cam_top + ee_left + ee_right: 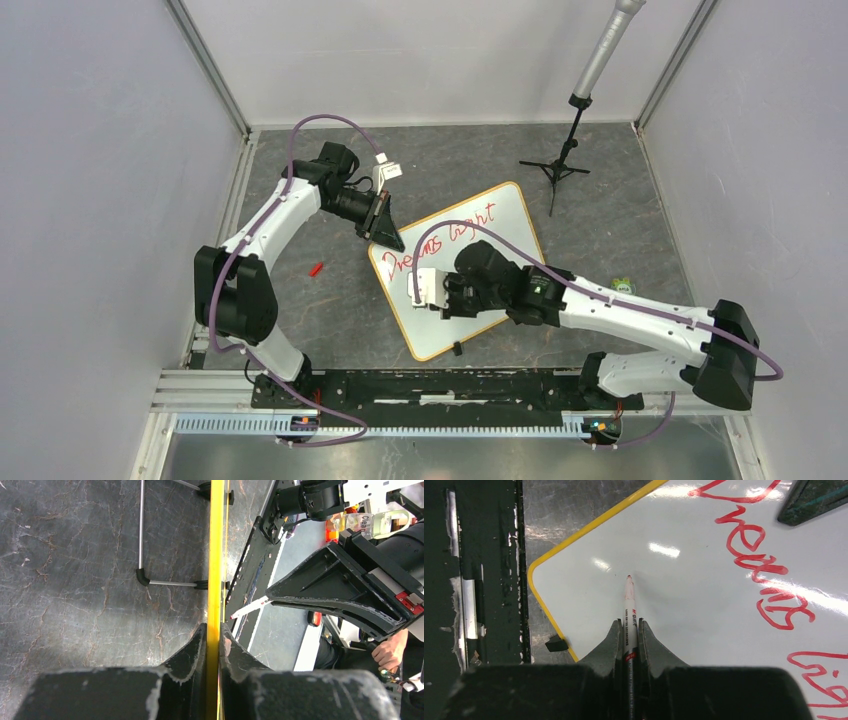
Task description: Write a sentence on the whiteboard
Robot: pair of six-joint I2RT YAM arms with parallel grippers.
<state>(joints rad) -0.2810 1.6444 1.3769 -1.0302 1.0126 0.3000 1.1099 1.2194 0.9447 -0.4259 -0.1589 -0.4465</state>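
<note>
1. The table (330,300) is dark and marbled. The whiteboard (440,335) is propped up above it on metal legs mid-scene, turned askew between the two arms.
2. The whiteboard is white with a yellow rim. One corner points toward the near rail.
3. The right arm (620,310) starts from its base at the near right. It stretches low and leftward, and its wrist is over the board's near half.
4. The left arm (275,215) rises from the near left and folds at the elbow. Its forearm runs toward the far side, and the wrist bends right and down to the board's left edge.
5. A black tripod (562,165) stands on the table, just beyond the board's far corner.
6. The sentence (764,565) is in red script, slanting across the board's far half. "Dreams light" can be read.
7. The left gripper (214,630) is clamped on the board's yellow rim, one finger on each face.
8. The right gripper (628,625) is closed tight on the marker (629,605).
9. The marker juts straight out between the fingers. Its red tip is down at bare white, toward the near corner and below the writing.
10. A black clip (556,643) sits on the near rim.
11. A small red piece (317,268) lies on the table left of the board.
</note>
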